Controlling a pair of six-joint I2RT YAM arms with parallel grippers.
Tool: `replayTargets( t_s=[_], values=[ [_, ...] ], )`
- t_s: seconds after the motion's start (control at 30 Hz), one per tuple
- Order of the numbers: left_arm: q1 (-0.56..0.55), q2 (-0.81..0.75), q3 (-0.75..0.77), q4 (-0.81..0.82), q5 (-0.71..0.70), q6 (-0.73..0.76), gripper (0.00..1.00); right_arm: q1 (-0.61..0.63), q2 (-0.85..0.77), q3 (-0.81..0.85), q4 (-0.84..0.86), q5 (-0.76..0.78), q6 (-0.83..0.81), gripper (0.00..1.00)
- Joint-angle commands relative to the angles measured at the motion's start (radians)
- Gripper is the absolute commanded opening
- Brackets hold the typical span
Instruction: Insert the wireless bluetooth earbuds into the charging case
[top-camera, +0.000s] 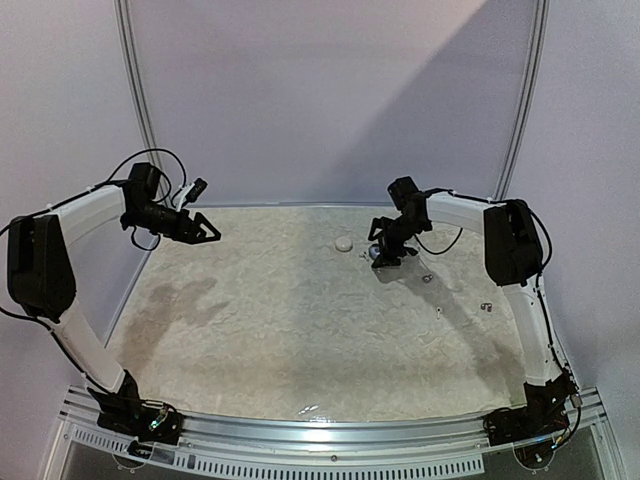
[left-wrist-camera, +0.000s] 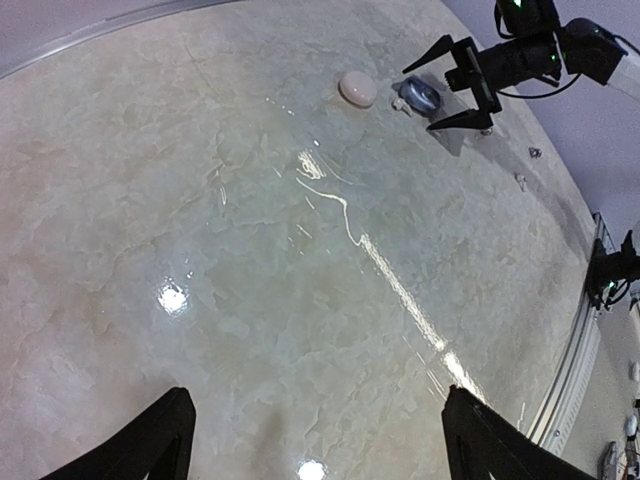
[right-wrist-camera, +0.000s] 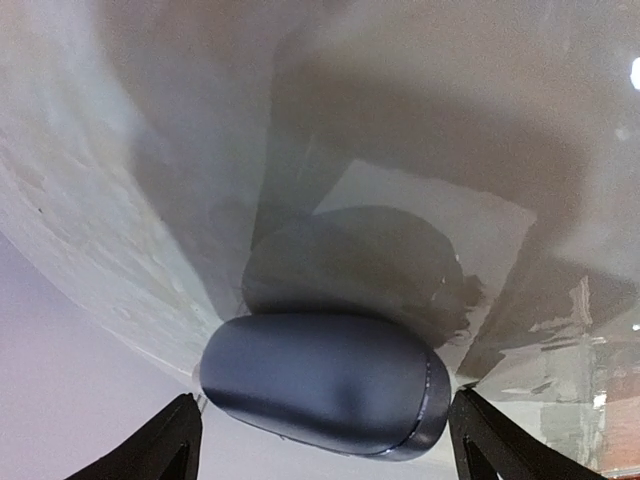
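Table (top-camera: 300, 340) cream marbled, glossy, lilac walls (top-camera: 330, 90). Left gripper (top-camera: 208, 232) wide open, empty, over far-left corner. Right gripper (top-camera: 385, 256) open, straddling dark oval charging case (right-wrist-camera: 325, 385) near far edge, long axis finger to finger. Round white case (top-camera: 343, 243) beside it. Earbuds (top-camera: 487, 306) loose toward right edge, apart from both grippers; orientation too small to tell.

Pale marbled table (top-camera: 290, 340) (glossy), with a round white case (top-camera: 343, 243), dark oval case (left-wrist-camera: 420, 96), scattered tiny earbuds (top-camera: 487, 307).
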Motion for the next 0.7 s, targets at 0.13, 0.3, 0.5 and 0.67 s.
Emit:
replayTargets(
  t_s=[0.13, 0.3, 0.5, 0.67],
  values=[
    [0.012, 0.003, -0.004, 0.002, 0.0, -0.002, 0.88, -0.018, -0.009, -0.03, 0.013, 0.004, 0.062, 0.78],
    [0.031, 0.004, -0.003, -0.002, -0.003, 0.007, 0.88, -0.023, -0.021, -0.054, 0.017, 0.006, 0.038, 0.67],
    [0.035, 0.006, -0.004, -0.001, 0.003, 0.005, 0.88, -0.024, -0.071, -0.149, 0.05, 0.01, 0.026, 0.6],
    [0.035, 0.005, -0.003, 0.001, 0.006, 0.005, 0.88, -0.027, -0.097, -0.181, 0.062, 0.012, -0.022, 0.52]
  ],
)
